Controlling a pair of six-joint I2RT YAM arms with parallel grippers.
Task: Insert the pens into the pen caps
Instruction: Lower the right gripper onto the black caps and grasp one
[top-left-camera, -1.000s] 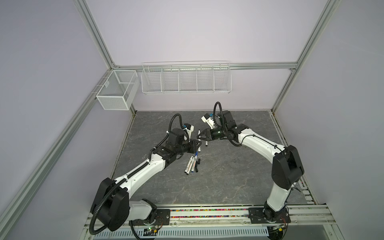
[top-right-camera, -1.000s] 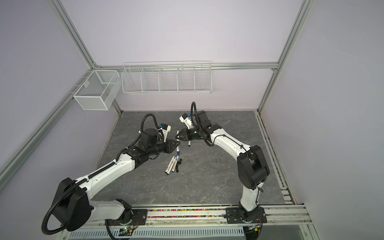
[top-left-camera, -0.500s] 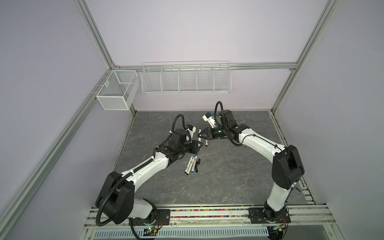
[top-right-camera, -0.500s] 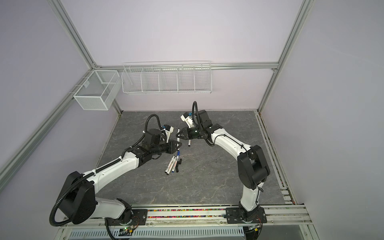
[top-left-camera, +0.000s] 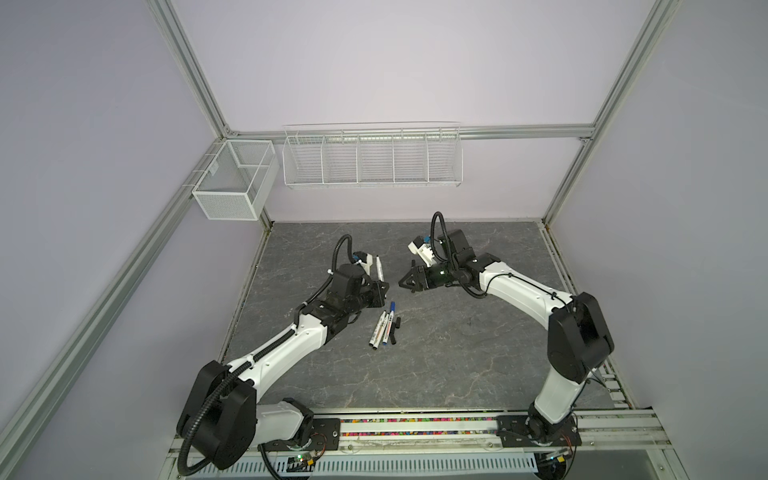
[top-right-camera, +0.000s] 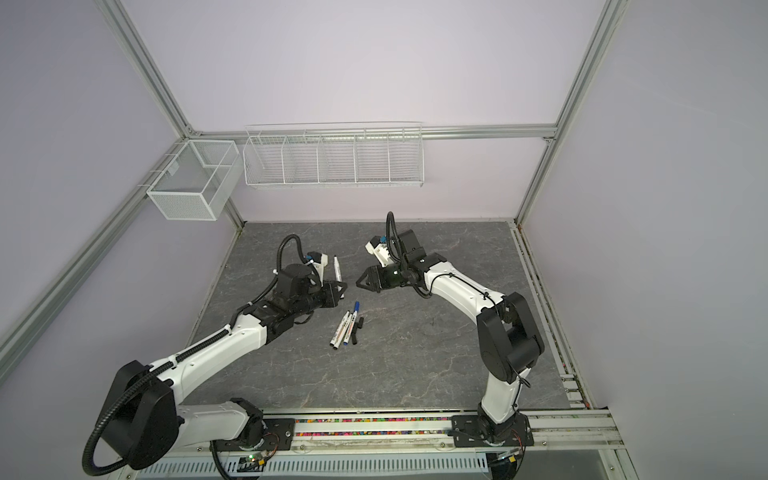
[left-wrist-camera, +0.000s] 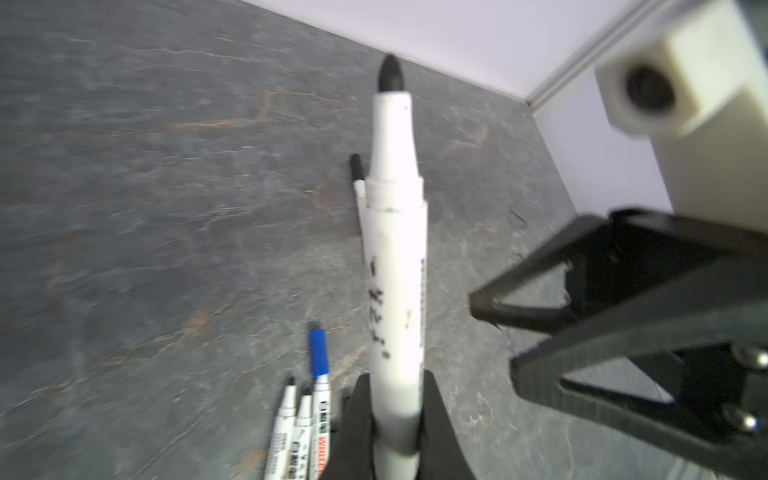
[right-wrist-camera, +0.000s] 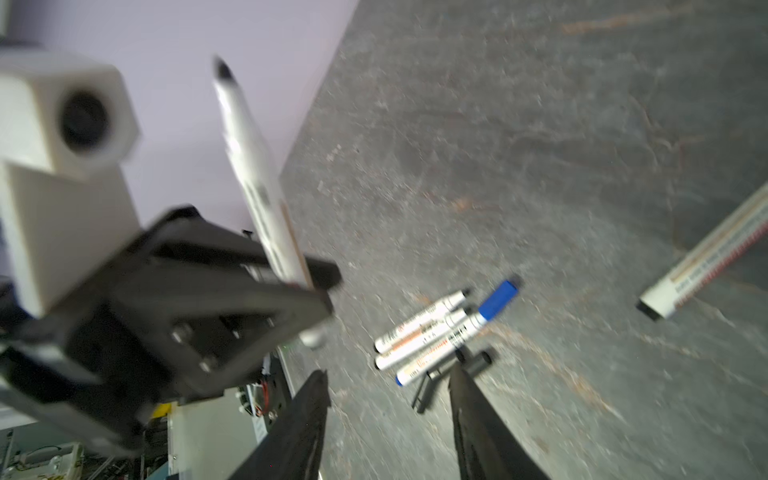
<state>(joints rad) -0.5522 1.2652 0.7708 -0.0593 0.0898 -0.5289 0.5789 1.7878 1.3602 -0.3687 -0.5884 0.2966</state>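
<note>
My left gripper (top-left-camera: 385, 289) (left-wrist-camera: 397, 378) is shut on the lower barrel of a white pen (left-wrist-camera: 395, 270) whose bare black nib points up and away. My right gripper (top-left-camera: 402, 284) (right-wrist-camera: 387, 370) faces it a short gap away, open and empty. On the table below lie two black-tipped pens (top-left-camera: 379, 328) and a pen with a blue cap (top-left-camera: 390, 309) on it, side by side. Black pen caps (top-left-camera: 397, 323) (right-wrist-camera: 478, 360) lie beside them. Another pen (right-wrist-camera: 706, 257) lies apart on the table in the right wrist view.
A white wire basket rack (top-left-camera: 372, 158) hangs on the back wall and a mesh box (top-left-camera: 232, 183) on the left frame. Aluminium posts frame the grey stone-pattern table (top-left-camera: 457, 353). The arms' base rail (top-left-camera: 415, 428) runs along the front edge.
The right gripper opened and let go of the pen. The left gripper closed on that pen and now holds it alone.
</note>
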